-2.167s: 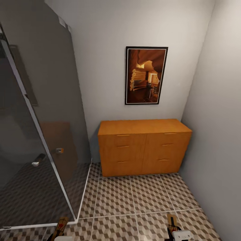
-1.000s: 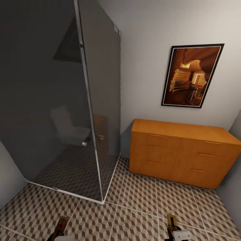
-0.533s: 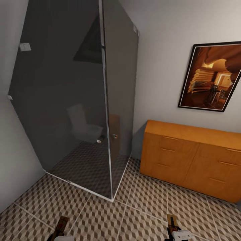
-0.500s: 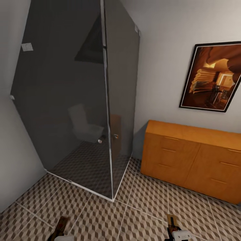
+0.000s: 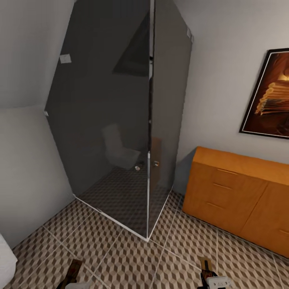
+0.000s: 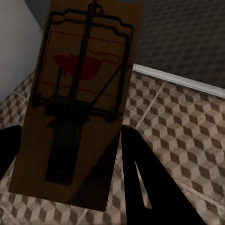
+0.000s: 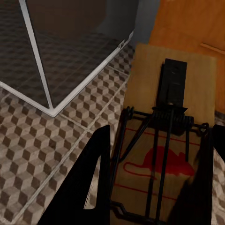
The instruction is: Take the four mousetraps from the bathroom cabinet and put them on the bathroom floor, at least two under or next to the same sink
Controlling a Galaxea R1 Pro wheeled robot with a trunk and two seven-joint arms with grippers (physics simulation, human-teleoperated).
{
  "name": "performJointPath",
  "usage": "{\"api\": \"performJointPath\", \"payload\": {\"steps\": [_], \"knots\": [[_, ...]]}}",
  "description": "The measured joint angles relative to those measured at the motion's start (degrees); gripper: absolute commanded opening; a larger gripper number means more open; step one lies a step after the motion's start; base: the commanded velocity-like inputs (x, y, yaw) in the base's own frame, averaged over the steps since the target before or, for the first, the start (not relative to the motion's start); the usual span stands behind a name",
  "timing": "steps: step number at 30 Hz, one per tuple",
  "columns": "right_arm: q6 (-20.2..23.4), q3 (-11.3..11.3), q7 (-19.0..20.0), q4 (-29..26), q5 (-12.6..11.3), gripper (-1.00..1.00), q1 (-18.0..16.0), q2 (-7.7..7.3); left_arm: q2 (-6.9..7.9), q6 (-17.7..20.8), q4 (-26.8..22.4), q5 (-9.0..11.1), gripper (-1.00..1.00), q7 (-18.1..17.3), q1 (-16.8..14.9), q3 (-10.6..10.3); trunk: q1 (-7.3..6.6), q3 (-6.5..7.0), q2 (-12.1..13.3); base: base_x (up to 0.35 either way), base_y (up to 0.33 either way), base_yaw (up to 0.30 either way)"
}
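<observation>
Two mousetraps are in hand. My left gripper [image 6: 70,161] is shut on one mousetrap [image 6: 82,93], a brown board with dark wire and a red mark, its black fingers [image 6: 140,183] pressed on the board's long edges. My right gripper [image 7: 154,187] is shut on a second mousetrap [image 7: 171,140] in the same way. In the head view both traps [image 5: 74,268] [image 5: 206,265] poke up at the bottom edge above the cube-patterned bathroom floor [image 5: 132,261]. The orange-brown cabinet [image 5: 237,196] stands at the right with its drawers closed. The sink is out of view.
A dark glass shower enclosure [image 5: 128,132] with a pale metal base rail fills the middle, its corner post near the floor at centre. A framed picture [image 5: 273,96] hangs above the cabinet. A grey wall runs along the left, and a white rounded edge [image 5: 5,261] shows at the lower left.
The whole view has swung left: cabinet and picture slid to the right edge, the shower came to centre, and the left wall appeared. Both traps stay in the grippers.
</observation>
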Motion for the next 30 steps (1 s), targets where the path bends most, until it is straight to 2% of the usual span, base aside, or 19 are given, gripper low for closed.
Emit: {"api": "performJointPath", "payload": {"steps": [30], "knots": [[0.00,-0.02,0.00,-0.04,0.00,-1.00,0.00,0.00,-0.09,0.00,0.00,0.00,-1.00,0.00,0.00,0.00,0.00,0.00,0.00,0.000,0.000,0.288]]}}
